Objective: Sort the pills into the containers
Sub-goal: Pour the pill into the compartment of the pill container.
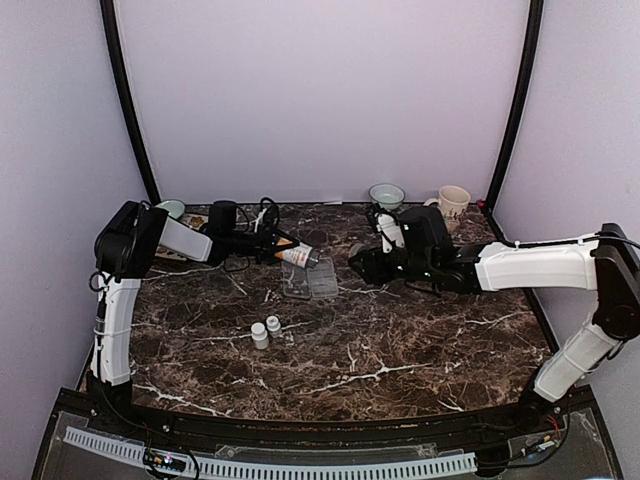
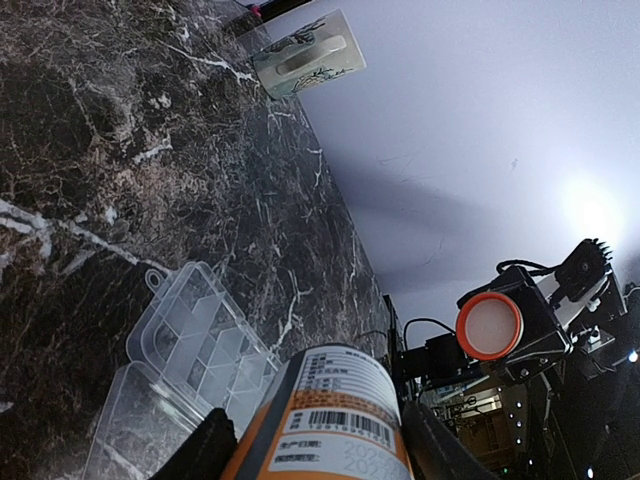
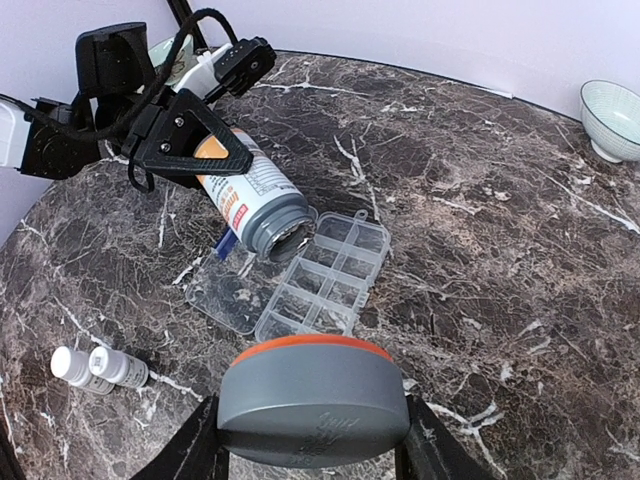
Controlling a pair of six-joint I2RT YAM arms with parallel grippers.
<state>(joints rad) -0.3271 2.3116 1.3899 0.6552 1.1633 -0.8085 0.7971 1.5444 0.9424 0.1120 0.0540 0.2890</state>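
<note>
Dark veined marble table [image 1: 400, 350], clear pill box [image 1: 318, 283], lilac walls [image 1: 330, 100]

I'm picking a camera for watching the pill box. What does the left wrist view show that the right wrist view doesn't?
Only the left wrist view shows the patterned mug by the wall. Only the right wrist view shows the two small white bottles and the bowl. Both show the clear pill box with its lid open, the tilted orange bottle and the cap taken off it.
</note>
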